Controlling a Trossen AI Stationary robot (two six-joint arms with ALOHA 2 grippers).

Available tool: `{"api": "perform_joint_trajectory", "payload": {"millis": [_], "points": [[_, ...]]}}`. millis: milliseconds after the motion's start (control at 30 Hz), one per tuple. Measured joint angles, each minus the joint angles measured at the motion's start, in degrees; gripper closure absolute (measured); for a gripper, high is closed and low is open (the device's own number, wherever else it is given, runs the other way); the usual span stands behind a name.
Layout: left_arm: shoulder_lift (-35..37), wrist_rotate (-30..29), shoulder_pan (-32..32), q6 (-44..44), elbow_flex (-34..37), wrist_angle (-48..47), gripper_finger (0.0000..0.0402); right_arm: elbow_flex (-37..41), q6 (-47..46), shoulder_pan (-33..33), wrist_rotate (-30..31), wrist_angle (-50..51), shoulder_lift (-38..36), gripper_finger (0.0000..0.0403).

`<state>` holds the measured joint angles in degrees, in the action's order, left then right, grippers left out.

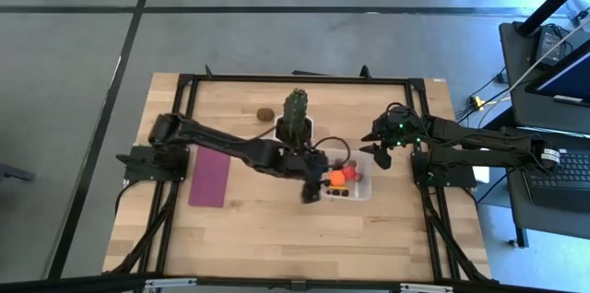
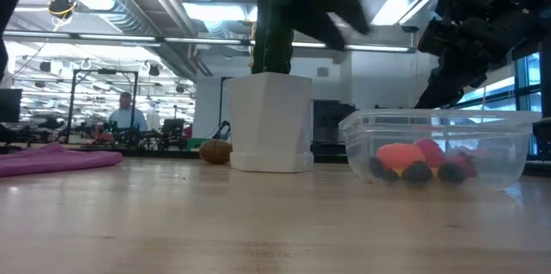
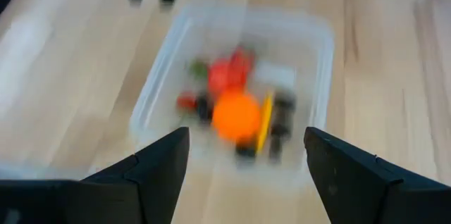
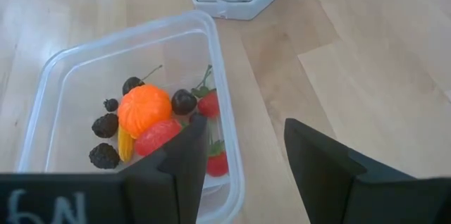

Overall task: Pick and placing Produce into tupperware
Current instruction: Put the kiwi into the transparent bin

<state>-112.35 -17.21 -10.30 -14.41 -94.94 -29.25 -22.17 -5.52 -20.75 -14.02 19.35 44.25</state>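
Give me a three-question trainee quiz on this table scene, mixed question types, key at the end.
1. True or false: the orange piece lies inside the tupperware.
2. Multiple choice: which piece of produce is outside the box? A) a red piece B) the brown kiwi-like oval C) a dark berry
3. Fill in: the left gripper, fingers apart, is above the ____, while the right gripper waits open beside it.

Key: 1 true; 2 B; 3 tupperware.
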Motion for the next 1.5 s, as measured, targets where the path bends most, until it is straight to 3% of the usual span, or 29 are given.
{"api": "perform_joint_trajectory", "payload": {"millis": [300,500,600,1100,1500], "points": [[9.0,-0.7,-5.1,-6.2,0.0,-25.9,0.0129,0.0,-0.2,0.0,0.0,-0.1,0.0,0.0214],[12.1,-8.2,-9.4,-10.5,0.1,-42.4,0.0129,0.0,-0.2,0.0,0.0,-0.4,0.0,0.0214],[12.2,-11.2,-10.6,-12.6,0.1,-46.4,0.0129,0.0,-0.2,0.0,0.0,-0.4,0.0,0.0214],[12.2,-10.1,-9.9,-19.9,0.1,-48.4,0.0124,0.0,-0.4,0.0,0.0,-0.4,0.0,0.0215],[12.2,-8.2,-8.0,-19.3,0.1,-48.7,0.0040,0.0,-0.3,0.0,0.0,-0.4,0.0,0.0215]]}}
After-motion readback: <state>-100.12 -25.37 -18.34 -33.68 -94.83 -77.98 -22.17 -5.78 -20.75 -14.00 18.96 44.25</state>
